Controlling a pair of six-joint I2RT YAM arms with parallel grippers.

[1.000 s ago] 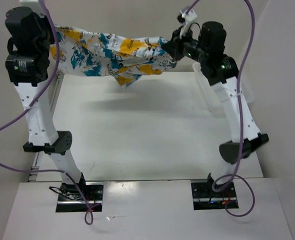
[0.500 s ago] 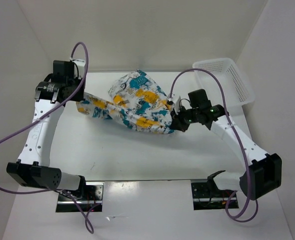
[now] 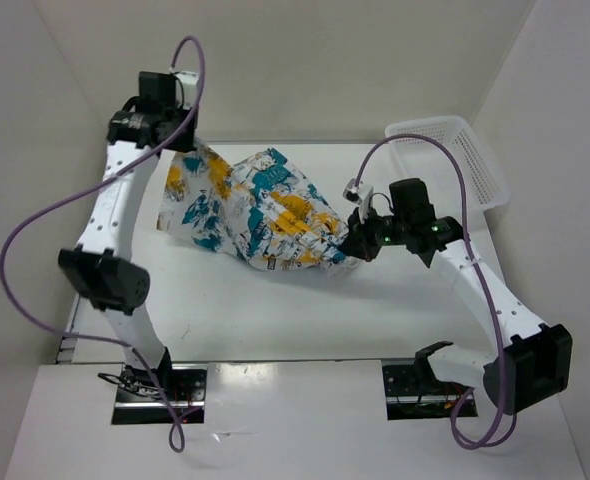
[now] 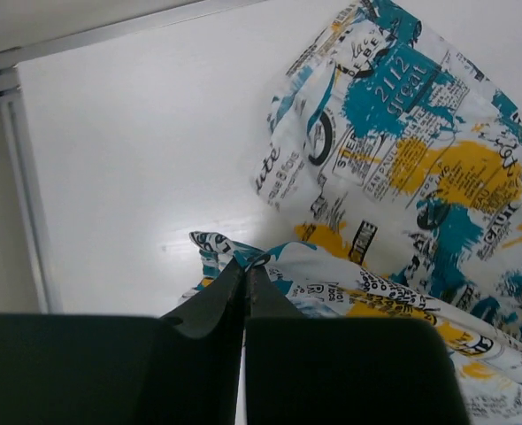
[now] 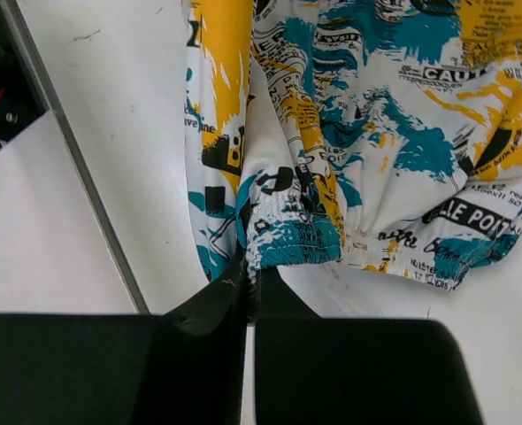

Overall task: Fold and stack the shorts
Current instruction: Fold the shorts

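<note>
The shorts, white with teal, yellow and black print, hang stretched between both arms, with their middle sagging onto the table. My left gripper is shut on one end of the shorts at the far left, its fingertips pinching a fold of fabric. My right gripper is shut on the other end at centre right, clamping the gathered waistband of the shorts between its fingertips.
A white plastic lattice basket stands at the far right of the table. White walls close in the back and both sides. Purple cables loop off both arms.
Both arms came down from holding the shorts high and taut. Over the last half second the left gripper came down and moved back, and the shorts spread wider on the table.
</note>
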